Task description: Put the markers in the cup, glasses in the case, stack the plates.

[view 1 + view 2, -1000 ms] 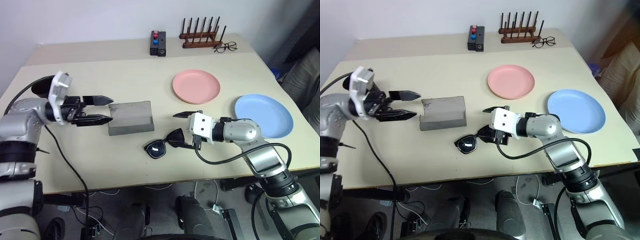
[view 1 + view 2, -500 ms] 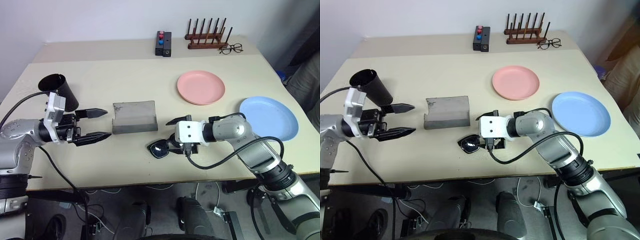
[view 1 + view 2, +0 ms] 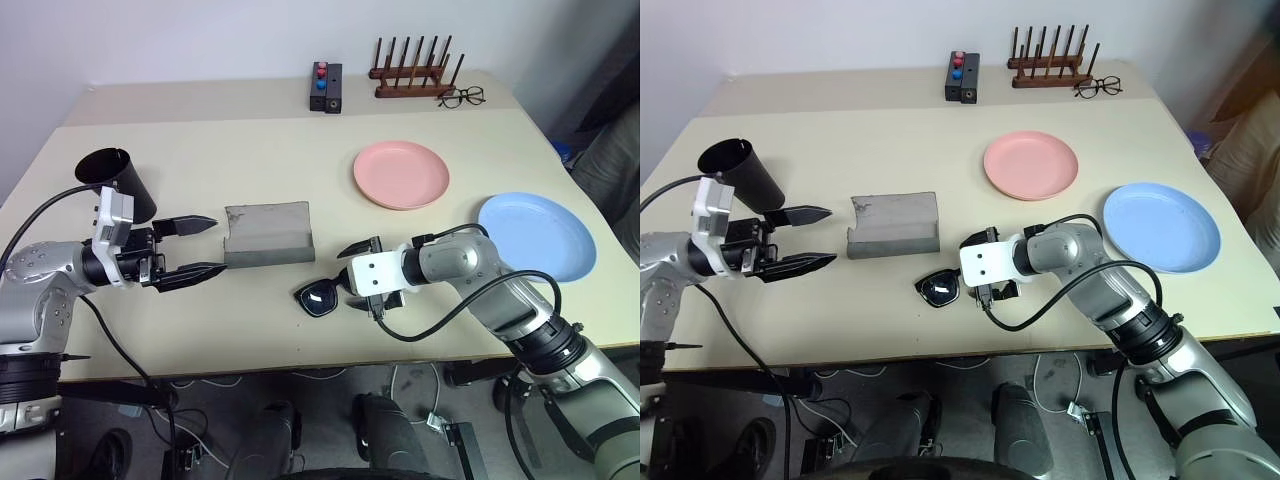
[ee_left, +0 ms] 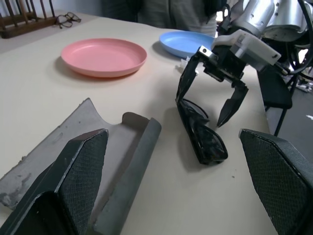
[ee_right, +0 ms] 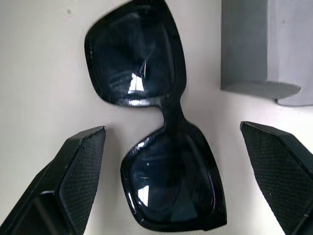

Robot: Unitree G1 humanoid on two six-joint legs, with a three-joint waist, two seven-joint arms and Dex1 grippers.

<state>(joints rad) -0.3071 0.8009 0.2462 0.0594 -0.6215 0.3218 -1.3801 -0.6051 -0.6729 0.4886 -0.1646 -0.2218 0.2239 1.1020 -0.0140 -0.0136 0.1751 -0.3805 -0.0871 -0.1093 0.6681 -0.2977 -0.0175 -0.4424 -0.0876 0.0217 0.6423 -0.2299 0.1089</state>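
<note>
We see nothing finished: the glasses (image 3: 328, 293) lie on the table (image 3: 250, 160) beside the open case (image 3: 266, 234), plates (image 3: 402, 174) apart. Both end effectors, right (image 3: 362, 275) and left (image 3: 205, 246), gape empty.

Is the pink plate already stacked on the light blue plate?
No, the salmon pink round plate lies apart from the light blue round plate on the table.

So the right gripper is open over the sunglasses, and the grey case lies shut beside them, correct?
Not quite. The right gripper is open over the sunglasses, but the grey case beside them lies open, not shut. The left wrist view shows its lid folded back flat on the table.
</note>
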